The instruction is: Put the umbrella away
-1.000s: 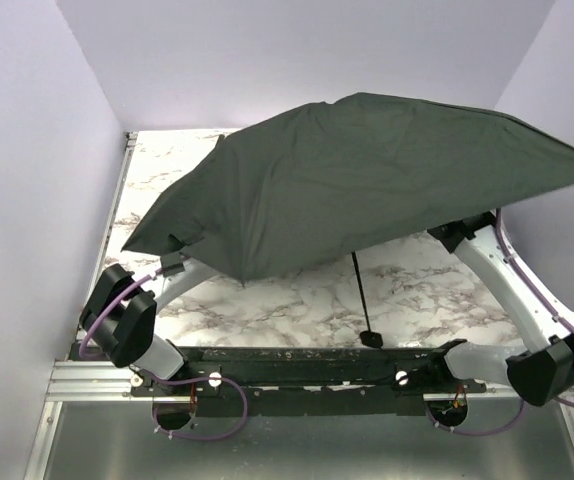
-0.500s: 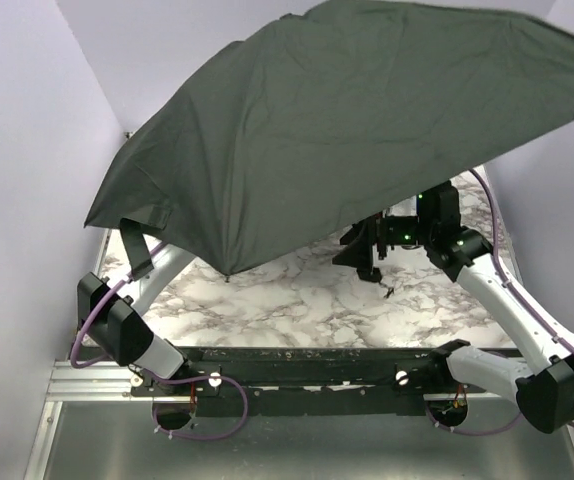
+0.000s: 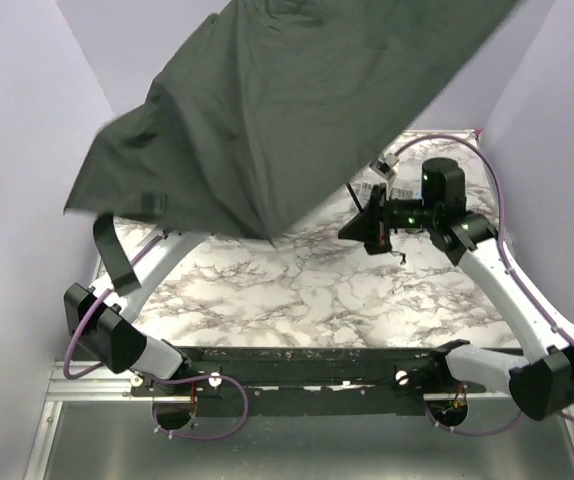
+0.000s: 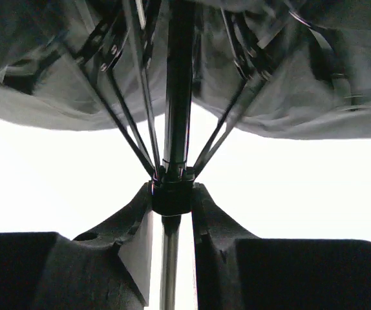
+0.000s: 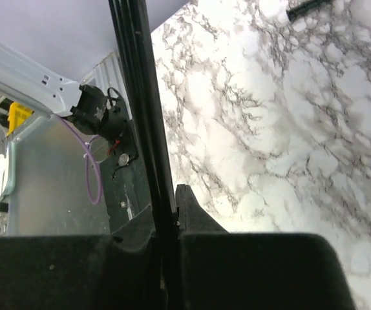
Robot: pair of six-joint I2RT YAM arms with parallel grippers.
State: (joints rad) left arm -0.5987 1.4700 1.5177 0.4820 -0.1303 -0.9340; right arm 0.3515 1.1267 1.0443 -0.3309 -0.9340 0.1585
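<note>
The open umbrella's dark canopy [image 3: 287, 100] is raised high and tilted, filling the upper left of the top view, with a closure strap [image 3: 117, 255] dangling from its lower edge. The canopy hides my left gripper in that view. In the left wrist view the left gripper [image 4: 171, 195] is shut on the black runner collar [image 4: 171, 199] around the umbrella shaft [image 4: 178, 97], with ribs fanning out above. My right gripper [image 3: 375, 228] hovers over the table's right half, shut on the thin black shaft [image 5: 140, 97], which runs between its fingers [image 5: 195, 210].
The marbled table [image 3: 317, 290] lies below both arms, with purple walls on three sides. A small dark object [image 3: 399, 258] hangs beside the right gripper. A black rod end [image 5: 305, 8] lies on the marble in the right wrist view. The black base rail [image 3: 297, 360] is in front.
The canopy has swung up and tilted toward the back left, off the table. The right gripper has come out from under it and shut on the shaft. The left arm lifted.
</note>
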